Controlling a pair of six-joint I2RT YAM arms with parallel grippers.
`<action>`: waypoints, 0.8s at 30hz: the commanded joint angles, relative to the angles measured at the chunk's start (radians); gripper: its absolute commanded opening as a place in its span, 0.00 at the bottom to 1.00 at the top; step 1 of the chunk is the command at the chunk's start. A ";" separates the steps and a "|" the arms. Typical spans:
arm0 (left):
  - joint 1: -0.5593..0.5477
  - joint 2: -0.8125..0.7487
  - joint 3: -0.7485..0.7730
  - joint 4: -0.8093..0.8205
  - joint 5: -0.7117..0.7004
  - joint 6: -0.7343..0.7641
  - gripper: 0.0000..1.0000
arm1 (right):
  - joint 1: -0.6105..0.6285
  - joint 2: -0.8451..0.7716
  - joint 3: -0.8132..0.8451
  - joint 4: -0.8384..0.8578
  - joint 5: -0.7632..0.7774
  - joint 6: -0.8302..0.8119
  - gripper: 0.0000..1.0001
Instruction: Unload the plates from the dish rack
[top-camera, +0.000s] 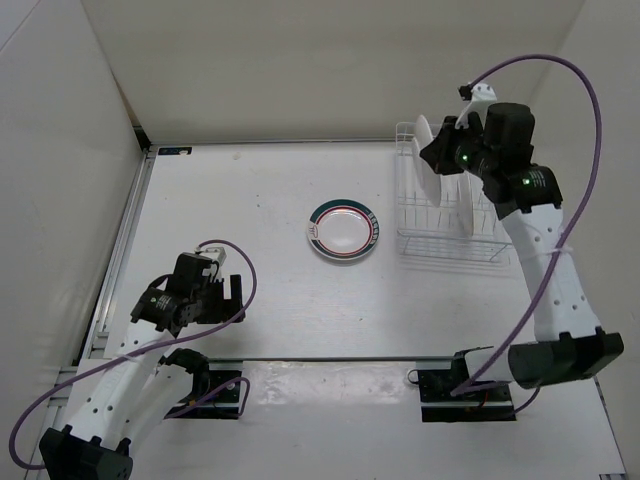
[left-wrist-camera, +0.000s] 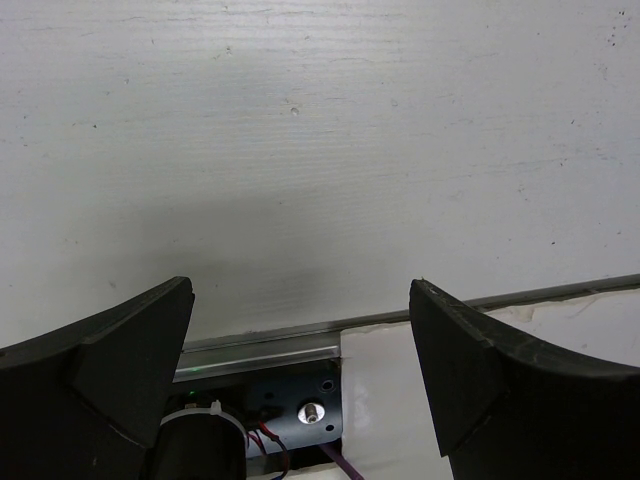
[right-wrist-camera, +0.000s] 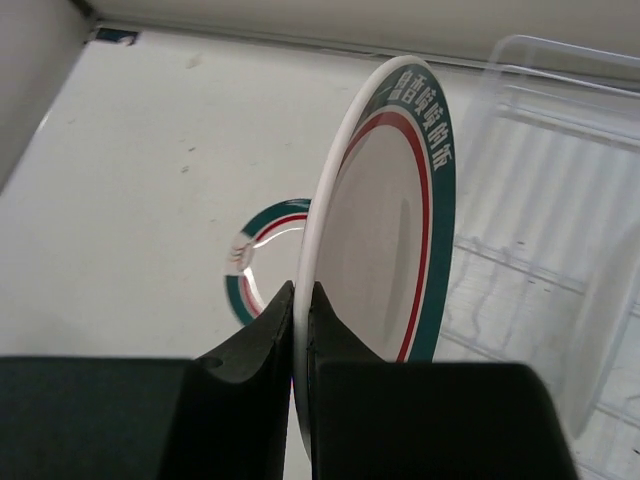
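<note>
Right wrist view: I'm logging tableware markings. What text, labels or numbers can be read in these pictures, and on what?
Held plate, in the right gripper: white Chinese characters on its green rim band, too skewed to quote reliably.
Plate lying flat on the table: white marks on its rim, too small to read.
Blue label at the table's far left corner: too small to read.
No other text visible.

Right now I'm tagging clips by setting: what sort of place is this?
Probably a robot lab cell: plain white walls enclose a table with two bolted arms and a lone dish rack.
</note>
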 joint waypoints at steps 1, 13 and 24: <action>0.001 -0.010 0.013 0.006 0.003 0.006 1.00 | 0.126 -0.072 0.005 -0.032 -0.029 -0.021 0.00; -0.001 0.013 0.016 0.004 0.006 0.006 1.00 | 0.958 0.254 -0.034 -0.031 1.202 -0.312 0.00; 0.001 0.005 0.015 -0.004 -0.013 0.003 1.00 | 0.986 0.401 -0.282 0.755 1.456 -0.829 0.00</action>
